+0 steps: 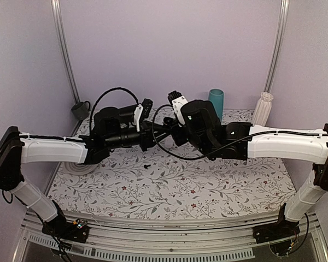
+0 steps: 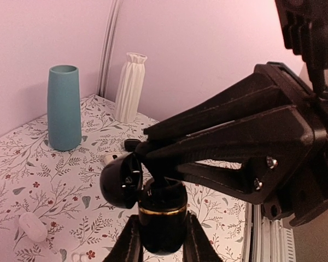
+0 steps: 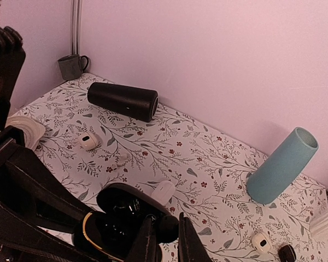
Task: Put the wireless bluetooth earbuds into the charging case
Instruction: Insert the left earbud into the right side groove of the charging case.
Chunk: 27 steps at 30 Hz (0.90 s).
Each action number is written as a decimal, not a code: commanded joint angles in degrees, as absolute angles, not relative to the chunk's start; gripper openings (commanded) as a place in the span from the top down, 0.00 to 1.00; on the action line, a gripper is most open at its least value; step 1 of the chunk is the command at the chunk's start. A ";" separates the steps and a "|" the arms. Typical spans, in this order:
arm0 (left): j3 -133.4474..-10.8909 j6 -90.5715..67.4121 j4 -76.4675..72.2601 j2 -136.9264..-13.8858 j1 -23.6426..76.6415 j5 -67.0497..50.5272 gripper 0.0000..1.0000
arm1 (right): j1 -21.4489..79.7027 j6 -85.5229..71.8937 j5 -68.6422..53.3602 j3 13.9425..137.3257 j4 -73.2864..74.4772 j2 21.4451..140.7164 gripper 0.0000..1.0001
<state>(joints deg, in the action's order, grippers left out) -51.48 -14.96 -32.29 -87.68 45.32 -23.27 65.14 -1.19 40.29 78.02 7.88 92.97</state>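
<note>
Currently, both arms reach inward from their bases with the white forearm links nearly level, and the wrists meet above the middle of the counter (image 1: 208, 191), toward its rear. The left gripper (image 2: 162, 224) points toward the right arm. Its jaws are closed on the lower body of the charging case (image 2: 163, 199), one finger on each side, and hold it clear of the counter. The case stands upright with its gold rim band uppermost, and the hinged lid (image 2: 122, 180) is swung open to one side. The right gripper (image 3: 165, 221) angles down onto the open case from the opposite side, its tips directly over the case opening. Its jaws are drawn to a narrow gap. A dark rounded shape sits between them, but it cannot be determined whether this is a gripped part or the case beyond. The contents of the case cavity are too dark to identify. One small black earbud (image 1: 147, 165) lies on the counter, below and in front of the joined grippers and apart from both. A teal vase (image 1: 216, 102) and a white ribbed vase (image 1: 262, 108) stand at the rear right. A grey mug (image 1: 80, 109) sits at the rear left. A black cylinder (image 3: 123, 101) lies on its side near the mug. A white oval case (image 2: 31, 226) rests on the counter beneath the grippers.
</note>
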 commanded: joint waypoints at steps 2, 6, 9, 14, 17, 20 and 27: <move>-53.80 -17.83 -37.77 -88.05 46.00 -21.84 1.00 | 65.62 -0.59 39.20 75.30 6.99 91.77 0.94; -53.82 -19.33 -38.54 -88.11 46.05 -20.66 1.00 | 65.64 -0.60 37.67 73.57 5.30 90.35 0.93; -53.88 -20.07 -39.00 -88.36 46.05 -19.93 1.00 | 65.58 -0.61 36.65 73.12 4.76 89.97 0.92; -53.96 -20.62 -39.93 -89.42 45.98 -19.85 1.00 | 65.62 -0.74 34.06 73.15 4.44 90.45 0.88; -53.97 -20.61 -40.44 -89.85 46.02 -19.48 1.00 | 65.55 -1.33 32.40 73.51 4.55 91.10 0.87; -53.88 -20.54 -40.87 -90.08 45.99 -18.80 1.00 | 65.04 -2.84 30.46 74.10 5.23 91.52 0.86; -53.11 -20.74 -42.29 -90.18 46.05 -17.45 1.00 | 63.87 -6.09 26.19 74.76 6.55 91.83 0.85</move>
<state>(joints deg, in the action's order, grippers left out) -51.51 -20.23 -35.40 -89.76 45.76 -21.02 63.20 -3.16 33.89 74.30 3.66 91.02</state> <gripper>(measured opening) 0.203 0.147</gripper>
